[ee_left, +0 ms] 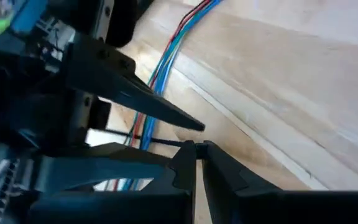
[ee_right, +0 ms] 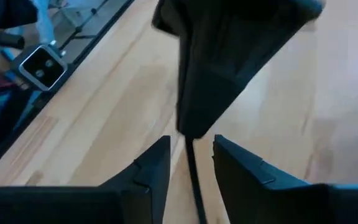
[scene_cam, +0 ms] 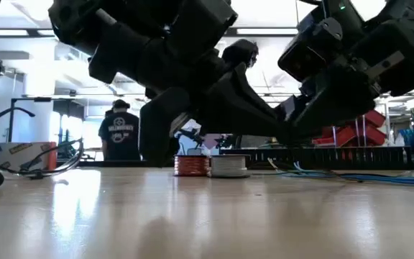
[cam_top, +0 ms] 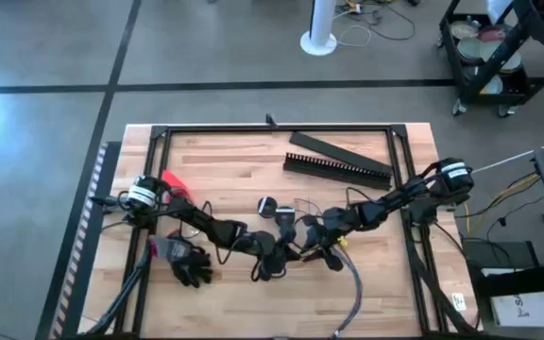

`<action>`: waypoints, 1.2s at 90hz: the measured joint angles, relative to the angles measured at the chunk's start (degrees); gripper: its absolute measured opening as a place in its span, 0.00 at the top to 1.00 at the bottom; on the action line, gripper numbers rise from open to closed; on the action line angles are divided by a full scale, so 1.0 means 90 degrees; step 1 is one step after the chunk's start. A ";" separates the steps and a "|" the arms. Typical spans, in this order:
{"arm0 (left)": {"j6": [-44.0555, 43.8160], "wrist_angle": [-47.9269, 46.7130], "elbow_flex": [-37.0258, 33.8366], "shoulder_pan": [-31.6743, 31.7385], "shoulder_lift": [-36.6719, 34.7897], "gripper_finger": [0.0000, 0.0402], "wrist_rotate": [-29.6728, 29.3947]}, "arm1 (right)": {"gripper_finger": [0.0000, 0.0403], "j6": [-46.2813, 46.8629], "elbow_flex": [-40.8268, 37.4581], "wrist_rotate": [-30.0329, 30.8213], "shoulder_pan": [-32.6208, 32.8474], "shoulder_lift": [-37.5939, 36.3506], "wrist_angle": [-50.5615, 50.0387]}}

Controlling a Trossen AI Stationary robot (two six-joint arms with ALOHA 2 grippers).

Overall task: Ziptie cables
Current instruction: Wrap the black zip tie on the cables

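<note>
Both arms are meeting over the table's (cam_top: 206, 179) middle front. The left gripper (ee_left: 194, 152) is clenching on the ziptie (ee_left: 157, 142), a thin black strip crossing its fingertips. The right gripper (ee_right: 191, 149) is sitting released, the ziptie running between its spread fingers
</note>
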 joint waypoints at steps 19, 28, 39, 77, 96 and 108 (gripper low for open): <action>0.0242 -0.0001 0.0054 0.0000 0.0000 1.00 0.0102 | 0.76 -0.0109 0.0093 0.0000 0.0002 0.0240 -0.0025; 0.0297 -0.0042 0.0132 0.0000 0.0000 1.00 0.0107 | 0.76 -0.0109 0.0207 -0.0010 0.0002 0.0301 -0.0006; 0.0302 -0.0362 0.0220 0.0000 0.0000 1.00 0.0112 | 0.78 -0.0103 0.0302 -0.0157 0.0004 0.0301 -0.0003; 0.0303 -0.0633 0.0313 0.0005 0.0000 1.00 0.0117 | 0.93 -0.0139 0.0318 -0.0168 0.0004 0.0301 -0.0274; 0.0301 -0.0657 0.0313 0.0005 0.0000 1.00 0.0114 | 0.99 -0.0163 0.0316 -0.0185 0.0004 0.0301 -0.0299; 0.0153 -0.0624 0.0313 0.0005 0.0000 0.97 0.0112 | 0.99 -0.0165 0.0316 -0.0182 0.0004 0.0301 -0.0298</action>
